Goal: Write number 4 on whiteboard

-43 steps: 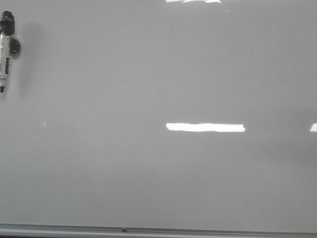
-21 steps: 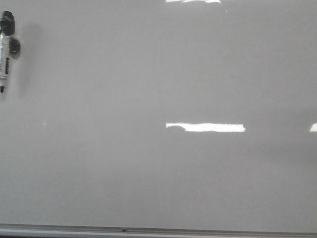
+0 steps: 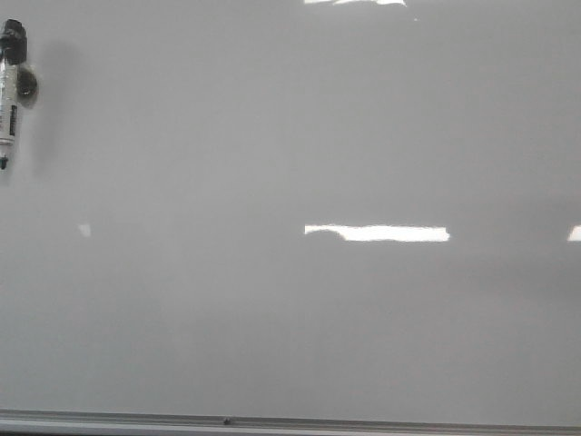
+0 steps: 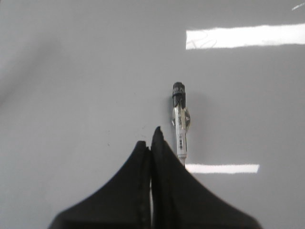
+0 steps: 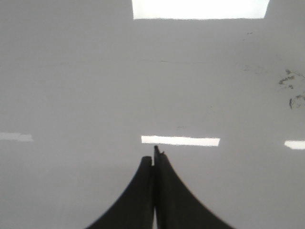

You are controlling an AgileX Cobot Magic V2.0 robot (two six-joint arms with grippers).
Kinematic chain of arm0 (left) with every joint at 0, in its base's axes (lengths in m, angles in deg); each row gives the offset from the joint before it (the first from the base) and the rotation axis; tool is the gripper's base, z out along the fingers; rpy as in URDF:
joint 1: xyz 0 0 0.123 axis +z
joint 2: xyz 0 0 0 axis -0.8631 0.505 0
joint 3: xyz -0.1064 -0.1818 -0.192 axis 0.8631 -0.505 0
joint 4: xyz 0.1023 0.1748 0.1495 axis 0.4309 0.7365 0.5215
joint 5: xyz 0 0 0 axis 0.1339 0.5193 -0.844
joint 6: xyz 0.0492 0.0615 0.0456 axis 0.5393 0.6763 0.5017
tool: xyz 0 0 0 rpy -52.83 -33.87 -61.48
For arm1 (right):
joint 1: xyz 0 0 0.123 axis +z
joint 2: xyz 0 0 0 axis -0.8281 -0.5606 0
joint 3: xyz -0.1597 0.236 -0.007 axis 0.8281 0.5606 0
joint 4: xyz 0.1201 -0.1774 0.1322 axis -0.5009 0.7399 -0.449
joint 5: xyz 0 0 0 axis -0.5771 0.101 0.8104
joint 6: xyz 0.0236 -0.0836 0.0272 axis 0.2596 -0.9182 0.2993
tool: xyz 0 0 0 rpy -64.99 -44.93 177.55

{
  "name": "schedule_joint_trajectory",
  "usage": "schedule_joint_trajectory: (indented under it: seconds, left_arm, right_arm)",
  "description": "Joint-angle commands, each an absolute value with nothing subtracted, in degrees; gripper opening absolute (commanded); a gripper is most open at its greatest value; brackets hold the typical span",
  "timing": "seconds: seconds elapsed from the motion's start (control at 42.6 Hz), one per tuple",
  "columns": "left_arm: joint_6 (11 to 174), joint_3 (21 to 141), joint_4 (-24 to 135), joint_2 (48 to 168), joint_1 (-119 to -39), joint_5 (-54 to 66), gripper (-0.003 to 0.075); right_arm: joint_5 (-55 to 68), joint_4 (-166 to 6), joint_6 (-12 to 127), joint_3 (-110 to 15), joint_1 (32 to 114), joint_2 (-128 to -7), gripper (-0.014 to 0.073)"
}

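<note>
The whiteboard [image 3: 290, 318] fills the front view, glossy pale grey, with its silver frame along the near edge. The number 4 is not in view on it. A black-capped marker [image 3: 10, 91] lies on the board at the far left. In the left wrist view the marker [image 4: 179, 124] lies just beyond my left gripper [image 4: 150, 138], slightly to one side of the tips. That gripper is shut with nothing in it. My right gripper [image 5: 153, 157] hangs over bare whiteboard [image 5: 71, 86], also shut and holding nothing. Neither gripper shows in the front view.
Bright rectangular light reflections [image 3: 377, 233] lie across the board. Faint dark smudges [image 5: 290, 88] mark the board in the right wrist view. A small dark round thing [image 3: 29, 86] sits against the marker.
A small bright glint on the left part of the board has grown slightly. The marker has not moved.
</note>
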State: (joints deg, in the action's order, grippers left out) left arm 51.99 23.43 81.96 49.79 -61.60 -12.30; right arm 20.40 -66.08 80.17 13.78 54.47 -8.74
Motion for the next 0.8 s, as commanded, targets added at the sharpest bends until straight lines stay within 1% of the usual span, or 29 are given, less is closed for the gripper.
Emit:
schedule_joint_trajectory:
  seconds: [0.0,0.188,0.375,0.657,0.774]
  left_arm:
    - [51.9,26.2,81.6,49.0,-61.6,-18.5,-0.002]
    - [51.9,35.4,81.6,49.3,-61.6,-12.8,-0.002]
    - [51.9,46.1,81.9,51.6,-61.6,-4.7,-0.002]
    - [51.9,58.6,82.9,60.8,-61.6,4.1,-0.002]
    - [51.9,62.1,82.9,65.4,-61.6,8.4,-0.002]
  right_arm:
    - [24.9,-65.8,79.6,9.6,54.5,-7.5,-0.0069]
    - [20.7,-65.8,79.6,1.3,54.5,-7.9,-0.0069]
    - [12.9,-65.8,79.6,-9.6,54.5,-11.2,-0.0069]
    - [0.9,-65.8,79.6,-23.2,54.5,-21.1,-0.0069]
    - [-3.1,-65.8,79.6,-26.1,54.5,-25.4,-0.0069]
